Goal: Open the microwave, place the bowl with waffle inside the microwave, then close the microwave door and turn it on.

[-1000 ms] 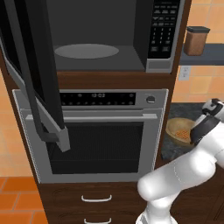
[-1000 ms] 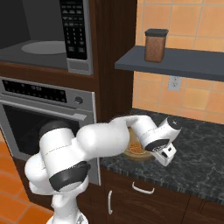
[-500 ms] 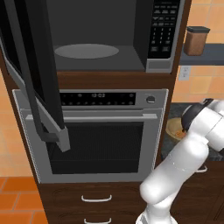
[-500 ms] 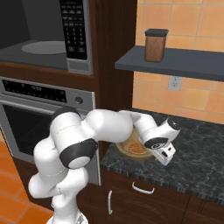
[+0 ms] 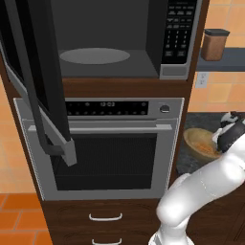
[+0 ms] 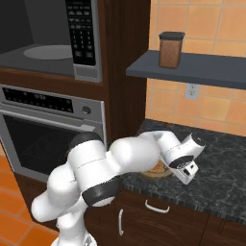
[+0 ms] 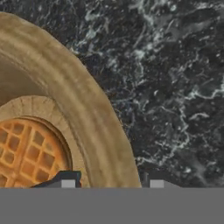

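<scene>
Microwave door swung open, hinged left of the microwave; turntable bare; bowl w/ waffle on dark counter, right of and below microwave; gripper at bowl rim, fingers apart, one each side of wall.

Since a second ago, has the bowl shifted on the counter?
Yes. The bowl sits a little further right beside the oven on the dark counter; it moved with the arm.
</scene>
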